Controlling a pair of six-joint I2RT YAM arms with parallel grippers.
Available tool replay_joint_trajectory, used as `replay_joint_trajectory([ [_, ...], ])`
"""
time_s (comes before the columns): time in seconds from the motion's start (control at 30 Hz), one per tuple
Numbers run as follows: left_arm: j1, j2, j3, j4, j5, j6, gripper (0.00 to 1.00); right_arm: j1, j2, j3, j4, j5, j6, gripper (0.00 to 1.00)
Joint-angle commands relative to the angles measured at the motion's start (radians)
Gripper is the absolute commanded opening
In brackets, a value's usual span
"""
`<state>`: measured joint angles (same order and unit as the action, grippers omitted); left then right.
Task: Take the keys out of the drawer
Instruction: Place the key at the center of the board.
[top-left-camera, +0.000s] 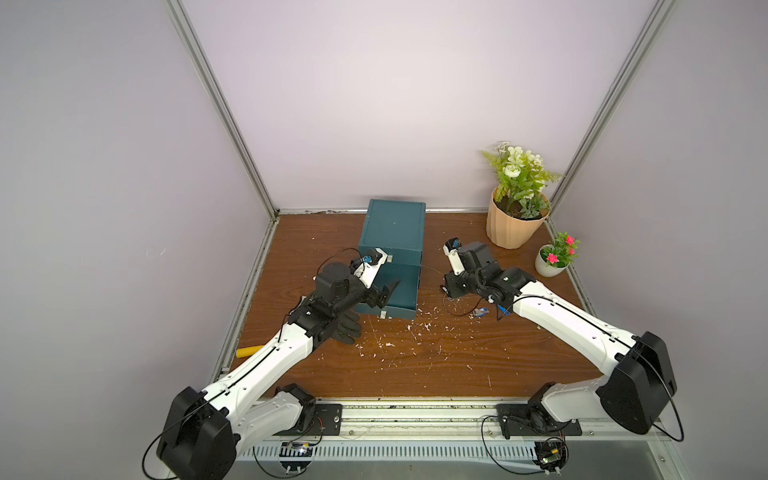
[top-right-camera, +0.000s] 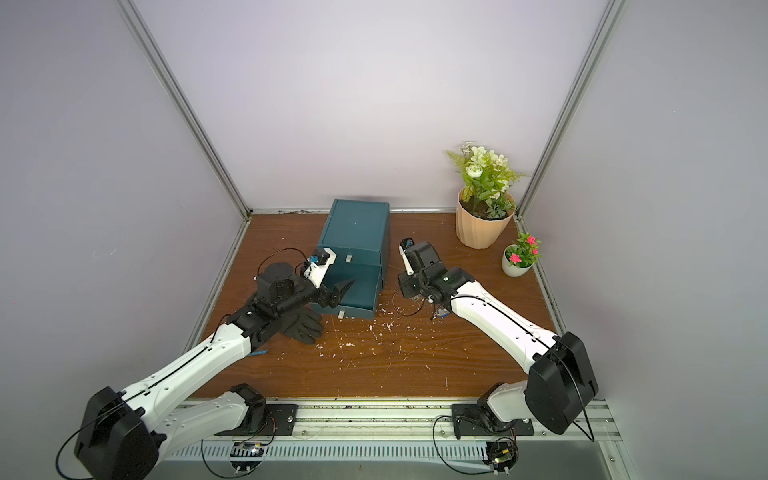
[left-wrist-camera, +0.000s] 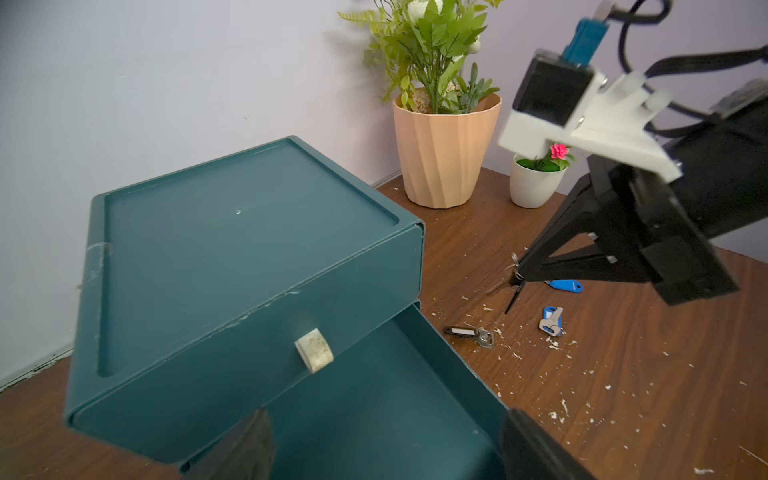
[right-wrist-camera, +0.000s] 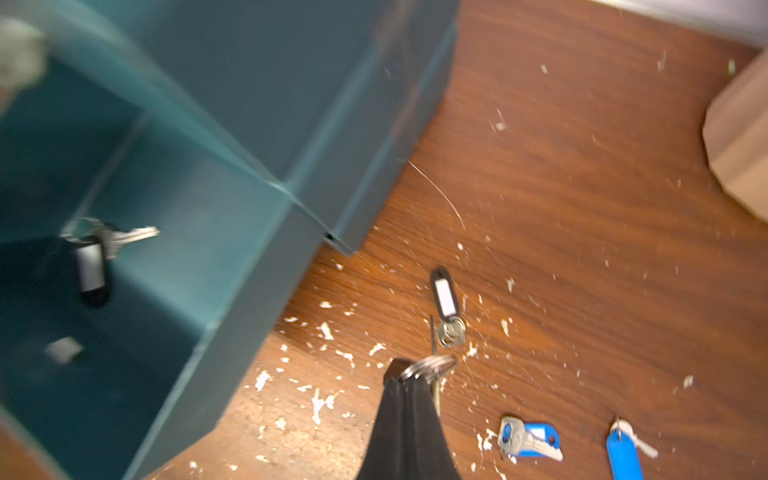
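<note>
A teal drawer unit (top-left-camera: 395, 228) stands at the back of the table with its lower drawer (left-wrist-camera: 457, 374) pulled out. One key with a black tag (right-wrist-camera: 93, 257) lies inside, blurred. My left gripper (left-wrist-camera: 390, 449) hangs open over the drawer, nothing between its fingers (top-left-camera: 392, 286). My right gripper (right-wrist-camera: 405, 370) is just right of the drawer, above the table, shut on the ring of a key (right-wrist-camera: 434, 365) that dangles below it. On the table beside it lie a black-tagged key (right-wrist-camera: 444, 295) and two blue-tagged keys (right-wrist-camera: 530, 442) (right-wrist-camera: 623, 451).
A black glove (top-left-camera: 347, 326) lies under my left forearm, and a yellow object (top-left-camera: 249, 351) sits at the left edge. A peach flower pot (top-left-camera: 513, 224) and a small white pot (top-left-camera: 550, 264) stand at the back right. White flecks (top-left-camera: 415, 328) litter the wood.
</note>
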<state>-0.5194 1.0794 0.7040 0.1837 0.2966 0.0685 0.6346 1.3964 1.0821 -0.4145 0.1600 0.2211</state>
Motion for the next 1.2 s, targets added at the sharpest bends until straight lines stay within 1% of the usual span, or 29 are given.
replay_joint_trajectory([
  [0.0,-0.012,0.013,0.045,0.005,0.07,0.022,0.89,-0.022,-0.003,-0.038,0.004,-0.031,0.066,0.0],
  [0.17,-0.011,0.024,0.069,-0.024,0.069,0.037,0.89,-0.06,0.064,-0.057,-0.006,-0.076,0.107,0.0],
  [0.33,-0.013,0.044,0.084,-0.034,0.071,0.035,0.89,-0.079,0.105,-0.07,0.016,-0.125,0.097,0.0],
  [0.47,-0.015,0.058,0.097,-0.039,0.07,0.035,0.89,-0.097,0.128,-0.089,0.015,-0.133,0.097,0.0],
  [0.6,-0.018,0.06,0.1,-0.036,0.051,0.03,0.89,-0.111,0.141,-0.092,0.011,-0.153,0.094,0.06],
  [0.7,-0.018,0.056,0.096,-0.038,0.038,0.018,0.89,-0.113,0.14,-0.086,-0.004,-0.147,0.092,0.2],
  [0.77,-0.018,0.05,0.088,-0.033,0.033,0.013,0.89,-0.115,0.131,-0.086,-0.01,-0.142,0.091,0.25],
  [0.87,-0.017,0.041,0.075,-0.027,0.032,0.005,0.89,-0.115,0.114,-0.094,-0.01,-0.134,0.094,0.27],
  [1.03,-0.016,0.026,0.065,-0.036,0.025,-0.001,0.88,-0.116,0.092,-0.084,-0.028,-0.132,0.095,0.26],
  [1.17,-0.018,0.0,0.044,-0.032,-0.004,-0.001,0.89,-0.115,0.073,-0.053,-0.042,-0.135,0.077,0.26],
])
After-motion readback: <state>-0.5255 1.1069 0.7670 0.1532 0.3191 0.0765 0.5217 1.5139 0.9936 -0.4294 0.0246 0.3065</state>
